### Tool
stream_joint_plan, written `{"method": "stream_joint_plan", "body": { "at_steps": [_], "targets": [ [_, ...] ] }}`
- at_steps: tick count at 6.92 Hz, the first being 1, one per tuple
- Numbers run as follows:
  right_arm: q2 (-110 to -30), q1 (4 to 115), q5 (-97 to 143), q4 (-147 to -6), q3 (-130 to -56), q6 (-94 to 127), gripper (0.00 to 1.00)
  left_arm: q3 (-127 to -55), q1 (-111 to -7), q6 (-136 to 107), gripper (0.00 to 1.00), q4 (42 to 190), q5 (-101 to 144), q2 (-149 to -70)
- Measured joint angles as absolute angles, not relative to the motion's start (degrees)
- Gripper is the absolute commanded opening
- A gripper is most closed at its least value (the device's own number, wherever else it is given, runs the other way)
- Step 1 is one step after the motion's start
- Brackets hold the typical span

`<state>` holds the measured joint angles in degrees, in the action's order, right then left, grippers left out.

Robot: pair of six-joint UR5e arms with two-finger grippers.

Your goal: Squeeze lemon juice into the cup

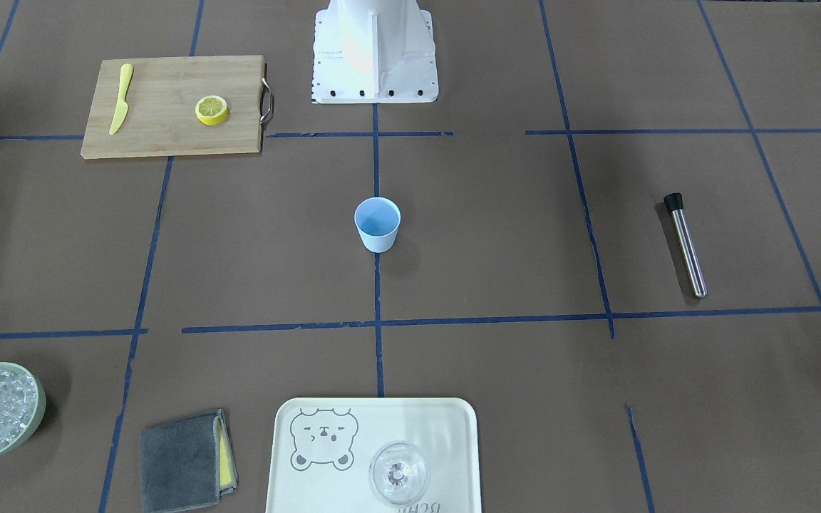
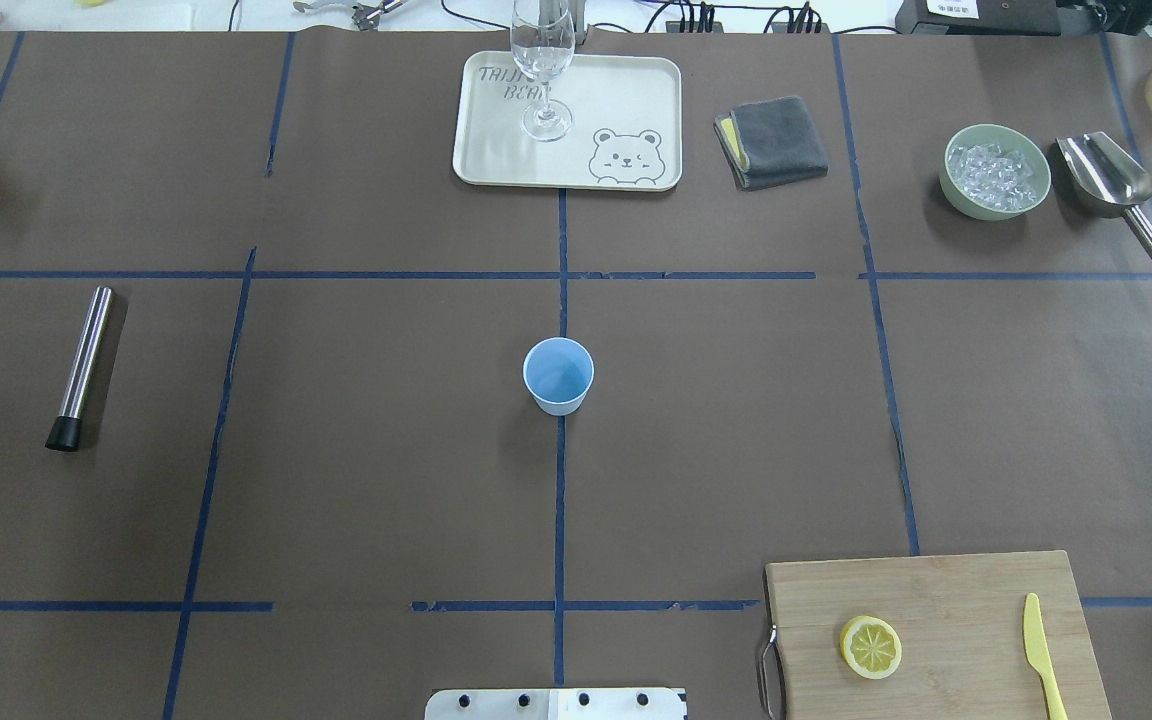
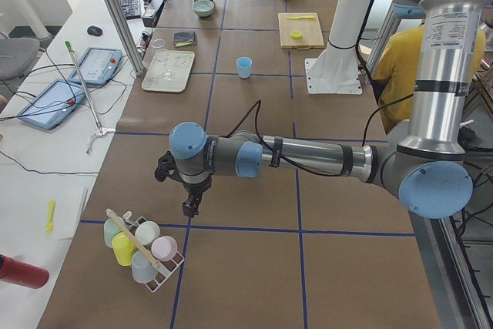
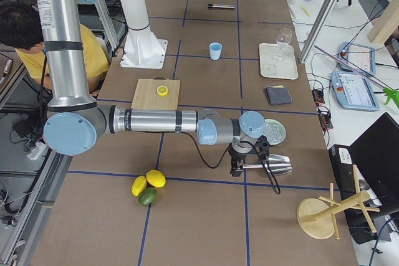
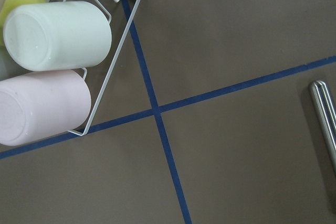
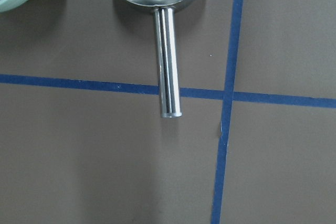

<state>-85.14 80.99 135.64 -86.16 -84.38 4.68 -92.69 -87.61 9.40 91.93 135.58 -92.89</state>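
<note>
A lemon slice (image 2: 871,647) lies flat on a wooden cutting board (image 2: 946,590) at the near right; it also shows in the front view (image 1: 212,110). The pale-blue cup (image 2: 558,374) stands upright at the table's middle, seen also from the front (image 1: 378,223). Neither gripper shows in the overhead or front views. My left gripper (image 3: 190,206) hangs over the table's far left end beside a rack of cups (image 3: 142,246). My right gripper (image 4: 240,167) hangs over the far right end by a steel scoop (image 4: 274,166). Both are open.
A yellow plastic knife (image 2: 1044,660) lies on the board. A tray (image 2: 496,150) with a clear glass (image 2: 542,60), a grey cloth (image 2: 772,140), a green ice bowl (image 2: 996,170) and the scoop (image 2: 1111,190) line the far edge. A steel rod (image 2: 81,368) lies at left.
</note>
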Motion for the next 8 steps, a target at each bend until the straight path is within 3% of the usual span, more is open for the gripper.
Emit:
{"method": "stream_joint_plan", "body": {
  "at_steps": [4, 8],
  "targets": [
    [-85.41, 80.88, 135.54, -85.42, -85.07, 5.38, 1.0, -93.85, -87.76, 12.14, 1.0, 94.38, 135.06, -92.1],
    [-87.95, 70.37, 134.32, -73.88, -93.92, 16.35, 1.0, -94.85, -87.72, 12.39, 1.0, 97.12, 135.72, -92.1]
  ]
}}
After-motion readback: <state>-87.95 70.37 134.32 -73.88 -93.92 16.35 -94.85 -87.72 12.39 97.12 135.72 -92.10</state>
